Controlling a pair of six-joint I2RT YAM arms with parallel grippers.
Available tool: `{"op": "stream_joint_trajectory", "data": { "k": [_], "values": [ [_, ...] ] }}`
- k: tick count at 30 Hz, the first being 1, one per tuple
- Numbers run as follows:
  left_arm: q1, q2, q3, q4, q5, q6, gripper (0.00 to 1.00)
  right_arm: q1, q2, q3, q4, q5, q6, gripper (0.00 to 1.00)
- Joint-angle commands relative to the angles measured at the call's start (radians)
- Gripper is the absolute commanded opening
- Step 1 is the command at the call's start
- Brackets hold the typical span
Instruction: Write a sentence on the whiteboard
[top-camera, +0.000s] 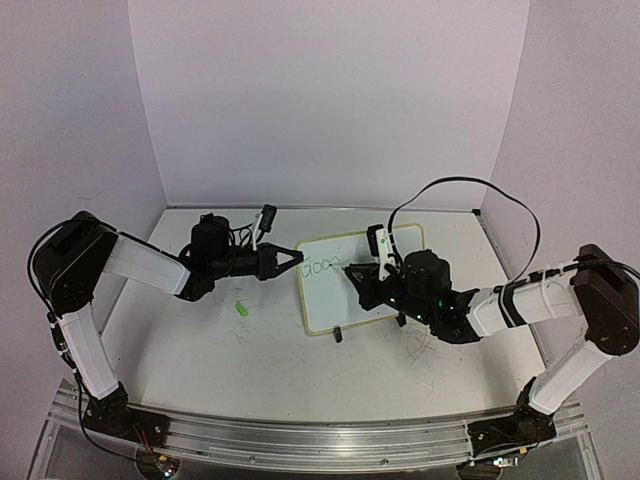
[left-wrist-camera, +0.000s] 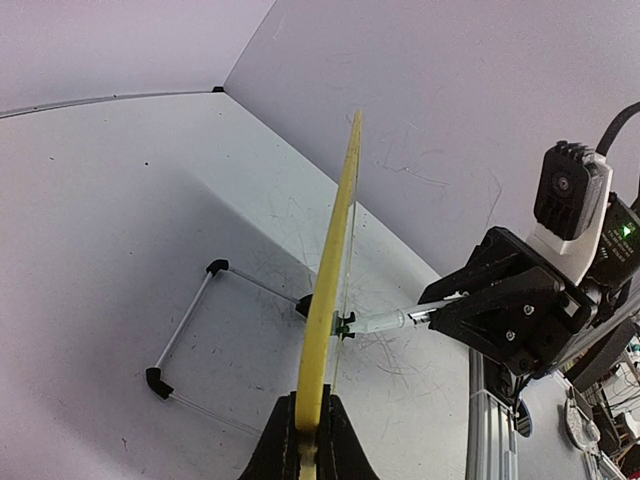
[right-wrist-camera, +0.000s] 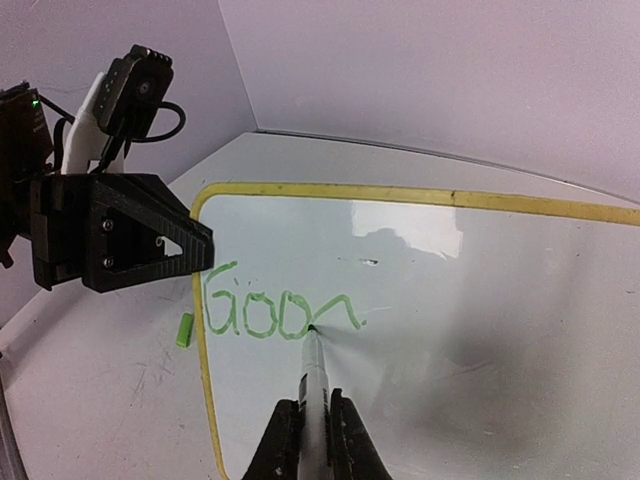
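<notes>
The whiteboard (top-camera: 335, 285), white with a pale yellow rim, stands tilted mid-table. My left gripper (top-camera: 293, 257) is shut on its left rim; in the left wrist view (left-wrist-camera: 309, 405) the yellow rim (left-wrist-camera: 335, 260) runs edge-on between the jaws. My right gripper (top-camera: 358, 275) is shut on a marker (right-wrist-camera: 313, 370) whose green tip touches the board (right-wrist-camera: 480, 330). The sentence (right-wrist-camera: 265, 315) is green lettering reading "Goo" plus a partial fourth letter. The marker (left-wrist-camera: 390, 321) also shows in the left wrist view, touching the board.
A green marker cap (top-camera: 242, 309) lies on the table left of the board, also in the right wrist view (right-wrist-camera: 184, 330). The board's wire stand with black feet (left-wrist-camera: 185, 330) rests behind it. Walls enclose the table on three sides.
</notes>
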Motion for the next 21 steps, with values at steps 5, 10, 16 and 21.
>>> {"op": "stream_joint_trajectory", "data": {
  "k": [5,10,16,21],
  "values": [
    [0.000,-0.039,0.028,-0.001,-0.004,0.038,0.00,0.001,-0.013,-0.009,-0.036,0.052,-0.001,0.00],
    [0.000,-0.042,0.026,-0.003,-0.004,0.039,0.00,0.001,-0.022,-0.014,-0.045,0.059,-0.005,0.00],
    [0.000,-0.043,0.026,-0.005,-0.004,0.040,0.00,0.001,-0.026,-0.015,-0.054,0.067,-0.009,0.00],
    [0.000,-0.047,0.025,-0.007,-0.006,0.041,0.00,0.001,-0.033,-0.018,-0.055,0.085,-0.009,0.00]
  ]
}}
